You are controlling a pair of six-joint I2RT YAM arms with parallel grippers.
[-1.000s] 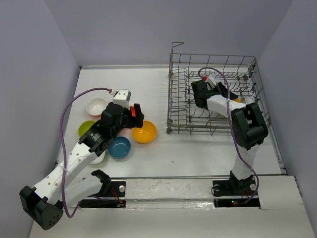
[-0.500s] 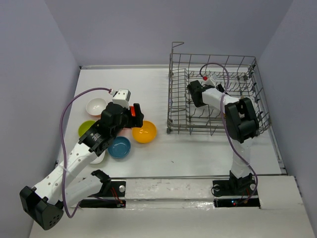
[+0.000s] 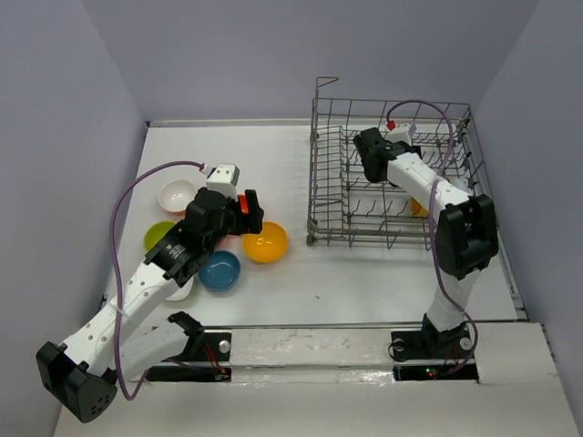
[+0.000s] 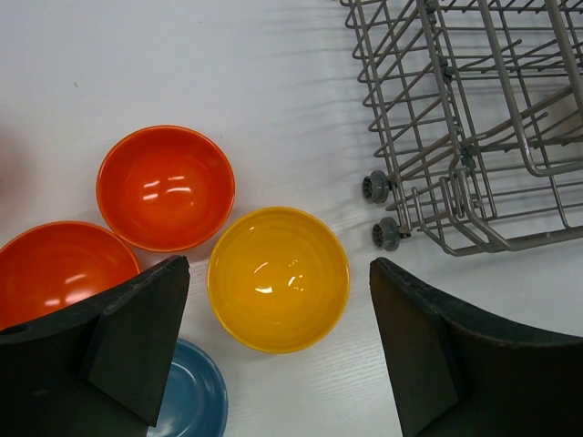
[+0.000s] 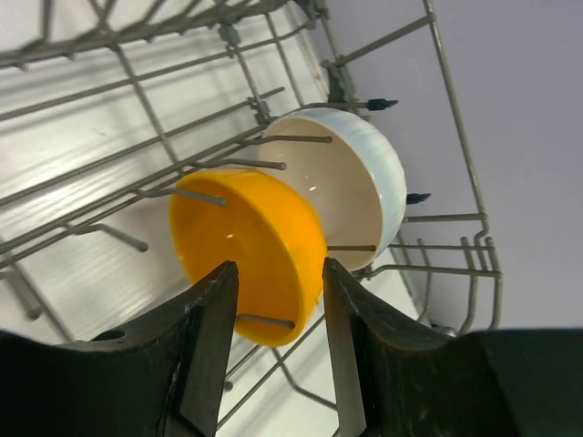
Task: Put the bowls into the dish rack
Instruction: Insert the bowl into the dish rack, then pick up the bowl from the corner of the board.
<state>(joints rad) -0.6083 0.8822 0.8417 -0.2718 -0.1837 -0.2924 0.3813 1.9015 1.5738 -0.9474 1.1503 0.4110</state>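
The grey wire dish rack [image 3: 313, 182] stands at the far right. Inside it a yellow bowl [image 5: 246, 250] stands on edge between tines, with a white bowl [image 5: 364, 182] upright just behind it. My right gripper [image 5: 279, 269] hovers inside the rack [image 5: 455, 137] facing them, open, its fingers apart from the yellow rim. My left gripper [image 4: 280, 266] is wide open above a yellow bowl [image 4: 278, 278] on the table, gripping nothing. Beside that bowl lie two red-orange bowls [image 4: 165, 187] [image 4: 59, 269] and a blue one [image 4: 196, 401]. From above, the left gripper [image 3: 250, 218] hangs over the yellow bowl [image 3: 265, 242].
A white bowl [image 3: 176, 194] and a lime green bowl lie left of my left arm, the blue bowl right of it. The rack's wheeled corner [image 4: 378, 209] is close to the yellow bowl on the table. Purple walls close in the table on three sides.
My right gripper has drawn back toward the rack's far side and its jaws have widened a little. The yellow bowl stays in the tines. The left arm has not moved.
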